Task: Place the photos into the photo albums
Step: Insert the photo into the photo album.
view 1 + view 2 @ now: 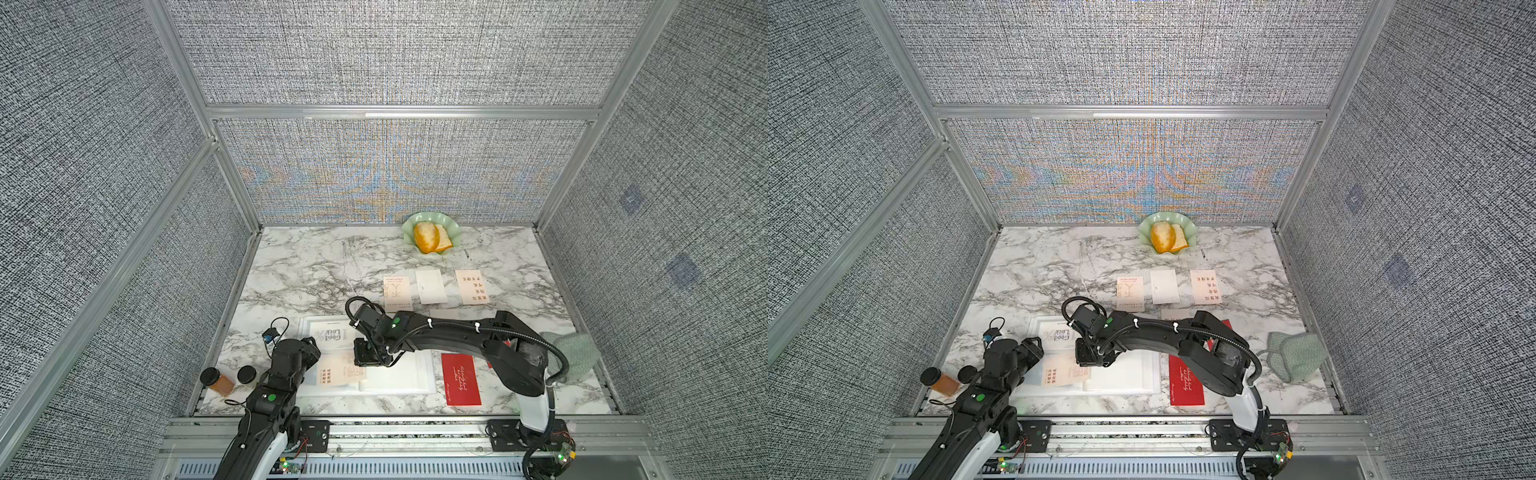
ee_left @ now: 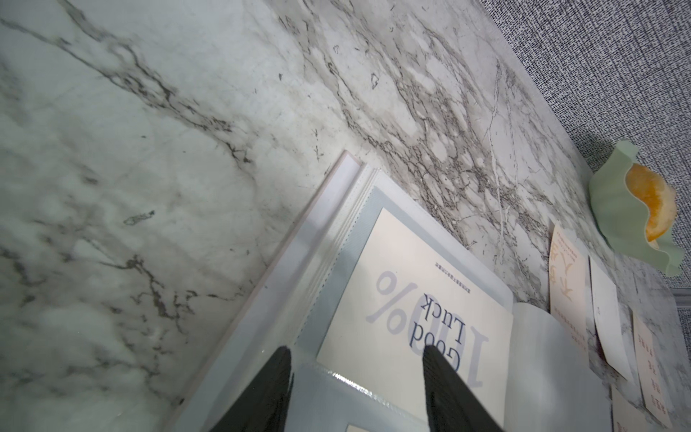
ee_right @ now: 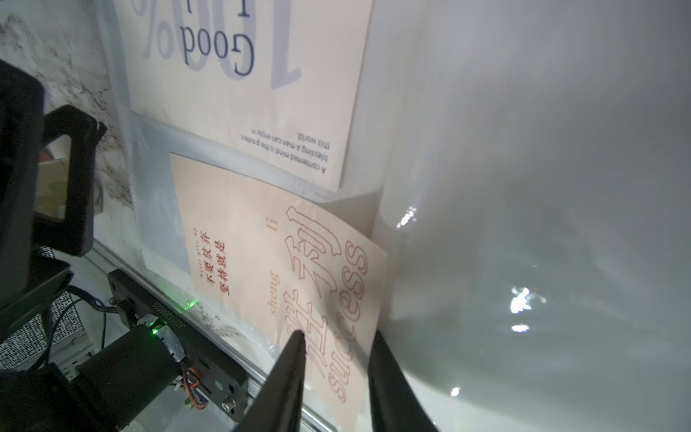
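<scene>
Beneath right arm (image 1: pixel 457 337), half-hidden red photo (image 1: pixel 1227 325)

Grey woven walls (image 1: pixel 374 62), marble tabletop (image 1: pixel 311 266)

Good Luck card (image 3: pixel 243 112): I read "100%", "Good Luck", and beneath, "A contented mind is the greatest blessing a man can enjoy in this world."
Pink card with small characters (image 3: pixel 209 224): I make out "不要放弃" and "坚持就是" in red-brown.
Pink card with outlined lettering (image 3: pixel 329 284): "sheng li", "胜利", "success".
Red card (image 1: pixel 461 380): white script, too small for me to read.
</scene>
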{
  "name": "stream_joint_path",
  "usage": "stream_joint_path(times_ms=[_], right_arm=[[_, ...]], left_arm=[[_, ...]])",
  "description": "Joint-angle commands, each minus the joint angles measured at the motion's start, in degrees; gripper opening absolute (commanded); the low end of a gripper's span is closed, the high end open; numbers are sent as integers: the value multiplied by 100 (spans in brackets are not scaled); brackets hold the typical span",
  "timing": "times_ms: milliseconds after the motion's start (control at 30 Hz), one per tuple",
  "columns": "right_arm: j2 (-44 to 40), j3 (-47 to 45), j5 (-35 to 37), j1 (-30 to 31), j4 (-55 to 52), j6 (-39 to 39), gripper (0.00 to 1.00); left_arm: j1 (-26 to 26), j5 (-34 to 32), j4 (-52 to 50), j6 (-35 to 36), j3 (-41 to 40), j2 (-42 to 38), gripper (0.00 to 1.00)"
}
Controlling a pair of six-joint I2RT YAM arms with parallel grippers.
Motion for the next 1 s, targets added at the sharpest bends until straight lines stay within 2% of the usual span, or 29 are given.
stream_joint_path(times_ms=[0,367,533,800,967], right_arm=[[75,106,-167,11,88,-38,31],[411,246,-829,-6,624,54,31],[346,-97,-1234,-85,1142,242,32],[-291,-705,-927,-225,954,65,32],[-684,-715,-585,-326,593,-253,32]], left_arm=[[-2,-65,-235,53,9,-10,58],[-2,-39,-213,72,13,18,58],[-2,-22,-197,84,22,62,58],[-8,3,-142,172,79,156,58],[-5,20,-93,238,227,193,59]])
